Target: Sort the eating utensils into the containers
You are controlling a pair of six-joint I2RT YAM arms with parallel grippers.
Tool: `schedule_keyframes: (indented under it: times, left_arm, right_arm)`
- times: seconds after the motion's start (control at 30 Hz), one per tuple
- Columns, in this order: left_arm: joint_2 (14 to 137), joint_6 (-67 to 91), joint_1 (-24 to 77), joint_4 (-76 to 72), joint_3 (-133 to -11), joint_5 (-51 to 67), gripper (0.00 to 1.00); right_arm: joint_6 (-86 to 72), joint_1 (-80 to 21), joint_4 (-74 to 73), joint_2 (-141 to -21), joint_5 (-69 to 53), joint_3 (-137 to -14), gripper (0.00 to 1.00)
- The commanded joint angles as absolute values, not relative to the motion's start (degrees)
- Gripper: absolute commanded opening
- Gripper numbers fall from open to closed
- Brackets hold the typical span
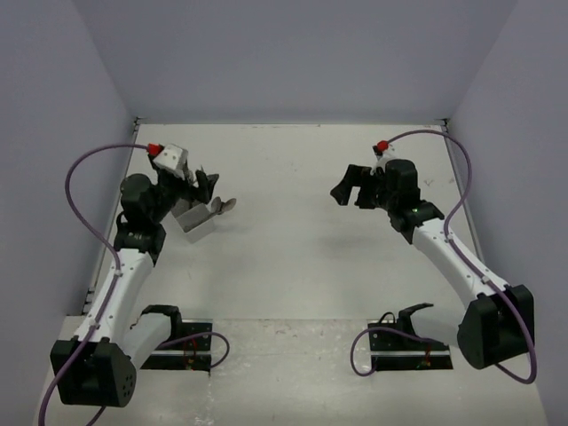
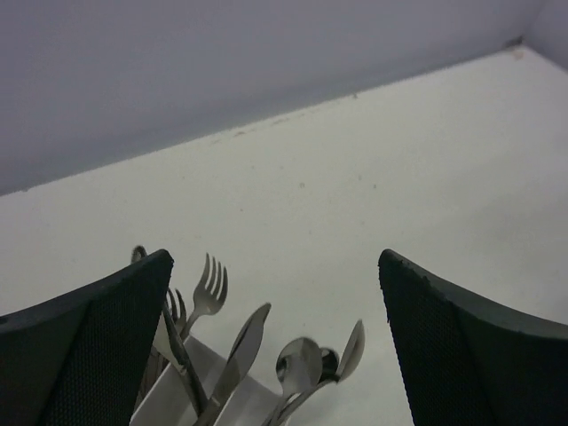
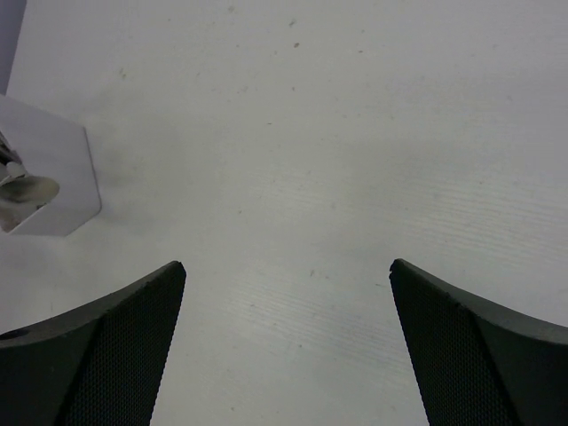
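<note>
The light grey containers (image 1: 193, 219) stand at the left of the table, tilted, with shiny eating utensils (image 1: 224, 206) sticking out. In the left wrist view a fork (image 2: 209, 286), a knife (image 2: 241, 344) and two spoons (image 2: 300, 360) rise from the compartments (image 2: 213, 390). My left gripper (image 1: 206, 185) hovers just above them and is open (image 2: 275, 257), with nothing between its fingers. My right gripper (image 1: 351, 186) hangs open over bare table at the right (image 3: 287, 263), empty. Its camera catches the holder (image 3: 53, 169) at far left with one spoon bowl (image 3: 27, 190).
Pale walls close the table on the left, back and right. Purple cables loop from both arms near the side edges. Both arm bases sit at the near edge.
</note>
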State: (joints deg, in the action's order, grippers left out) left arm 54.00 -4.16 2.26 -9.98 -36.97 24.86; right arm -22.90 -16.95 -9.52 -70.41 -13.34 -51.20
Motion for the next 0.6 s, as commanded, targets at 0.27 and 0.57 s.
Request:
schedule_keyframes:
  times: [0.27, 0.57]
  left_arm:
    - [60.3, 40.59, 1.76, 36.62, -67.33, -34.26, 1.0]
    - [56.6, 42.54, 1.67, 36.74, -61.44, -36.82, 1.0]
  right_arm:
    - [-29.18, -13.89, -11.51, -54.76, 3.32, -39.38, 0.99]
    - [-29.7, -13.97, -12.83, -49.05, 4.57, -35.86, 0.99]
